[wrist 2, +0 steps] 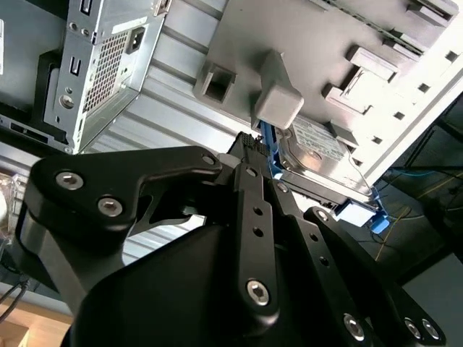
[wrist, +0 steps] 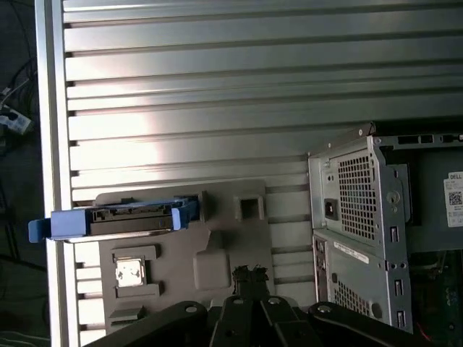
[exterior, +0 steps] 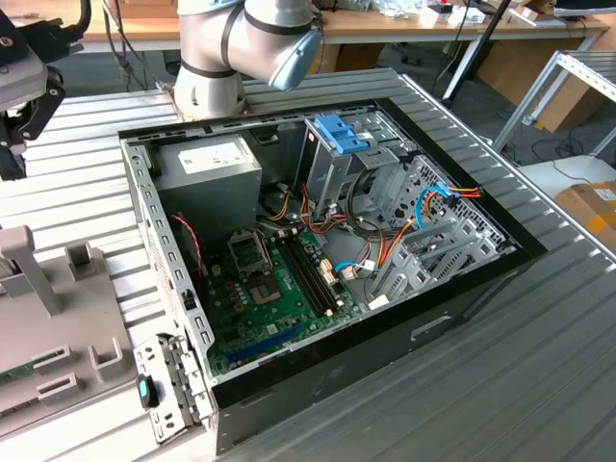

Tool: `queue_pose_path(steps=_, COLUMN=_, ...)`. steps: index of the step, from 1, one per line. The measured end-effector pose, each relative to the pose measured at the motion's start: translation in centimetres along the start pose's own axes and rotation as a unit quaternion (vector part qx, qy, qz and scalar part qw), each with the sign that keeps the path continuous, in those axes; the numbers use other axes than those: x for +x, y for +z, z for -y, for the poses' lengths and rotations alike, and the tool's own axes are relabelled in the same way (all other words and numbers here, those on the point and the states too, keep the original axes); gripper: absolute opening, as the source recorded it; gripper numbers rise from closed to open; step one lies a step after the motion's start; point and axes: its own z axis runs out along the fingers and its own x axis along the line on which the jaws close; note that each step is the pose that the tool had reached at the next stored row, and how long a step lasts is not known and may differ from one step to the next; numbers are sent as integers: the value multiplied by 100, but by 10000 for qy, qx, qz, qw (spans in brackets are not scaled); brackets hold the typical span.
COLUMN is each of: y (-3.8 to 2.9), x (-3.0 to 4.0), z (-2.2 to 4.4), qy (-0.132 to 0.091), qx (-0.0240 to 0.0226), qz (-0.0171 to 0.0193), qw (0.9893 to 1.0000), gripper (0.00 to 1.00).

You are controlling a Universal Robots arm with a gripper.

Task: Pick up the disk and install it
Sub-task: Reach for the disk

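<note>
While the hand hangs over the grey holder on the desk, I judge that we are in the approach of the pick-up, and nothing is taken yet. In both wrist views the hand looks closed, and it holds nothing.

The disk stands on its edge in a slot of that holder, at the side near the border of the desk, with the blue rails along its edges. The hand is apart from it and does not touch it.

To take the disk, I think the hand must open first. It must then come square over the narrow upper edge, so that it closes on the flat faces and not on the thin plastic rails.

In the exterior view, the open computer case with its metal cage lies close beside the holder.

About writing: the disk carries a white label on its face, and the power-supply box carries one too. I cannot make out the print of either.
</note>
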Motion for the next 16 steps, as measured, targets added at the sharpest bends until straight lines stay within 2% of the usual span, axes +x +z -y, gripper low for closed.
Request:
queue_pose_path(steps=1, y=-3, x=101, z=8, qy=0, qx=0, qz=0, qw=10000, gripper=11)
queue_pose_path(steps=2, y=-4, x=151, z=11, qy=0, qx=0, qz=0, qw=10000, gripper=11)
queue_pose_path(steps=16, y=-6, x=177, z=13, qy=0, qx=1, qz=0, qw=10000, gripper=11)
